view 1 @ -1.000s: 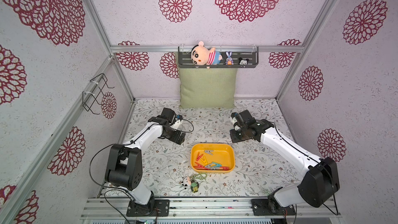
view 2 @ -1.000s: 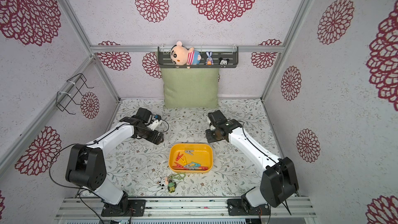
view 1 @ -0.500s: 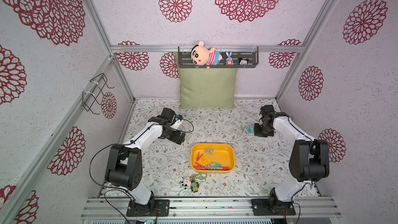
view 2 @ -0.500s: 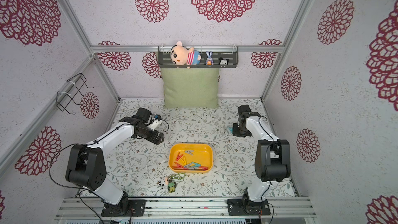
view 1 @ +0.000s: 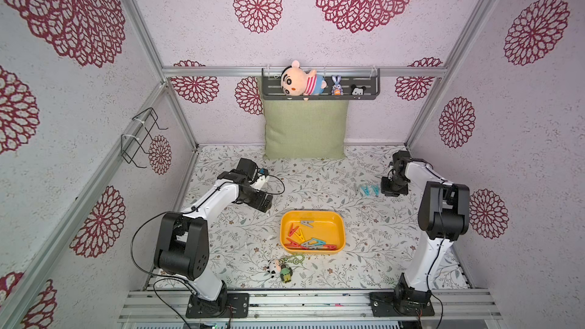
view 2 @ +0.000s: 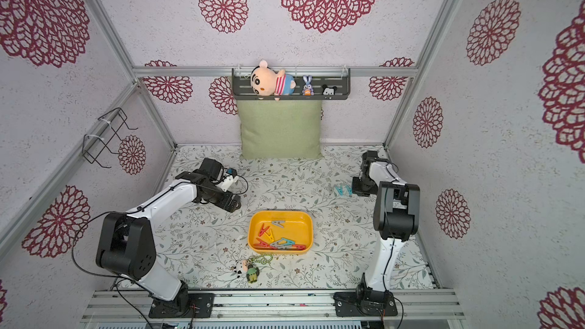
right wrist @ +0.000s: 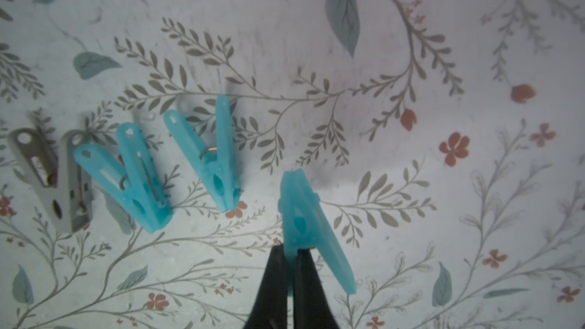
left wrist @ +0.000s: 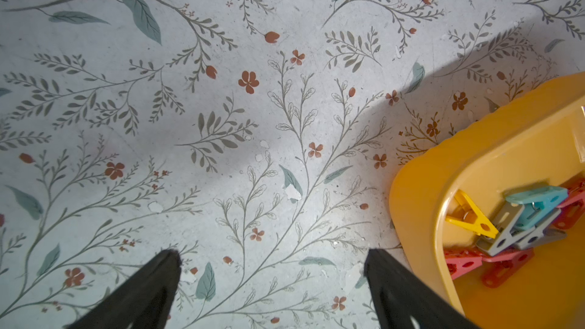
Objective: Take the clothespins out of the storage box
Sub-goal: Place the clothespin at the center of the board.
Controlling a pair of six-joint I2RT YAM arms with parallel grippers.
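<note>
The yellow storage box (view 1: 311,215) sits at the middle front of the table, and both top views show several red, yellow, teal and grey clothespins (view 1: 305,242) lying in it. My right gripper (right wrist: 290,252) is shut on one leg of a teal clothespin (right wrist: 300,213), low over the table at the far right (view 1: 392,189). Beside it on the table lie two teal clothespins (right wrist: 215,156) and a grey one (right wrist: 53,181) in a row (view 1: 367,189). My left gripper (left wrist: 272,257) is open and holds nothing, left of the box (left wrist: 421,191) and behind it (view 1: 262,202).
A plush keychain (view 1: 280,269) with a green chain lies just in front of the box. A green cushion (view 1: 305,129) leans on the back wall under a dark shelf (view 1: 319,96) with toys. A wire rack (view 1: 142,137) hangs on the left wall.
My right arm has swung from beside the box out to the far right, carrying the teal clothespin to the row on the table. The left arm has not moved.
</note>
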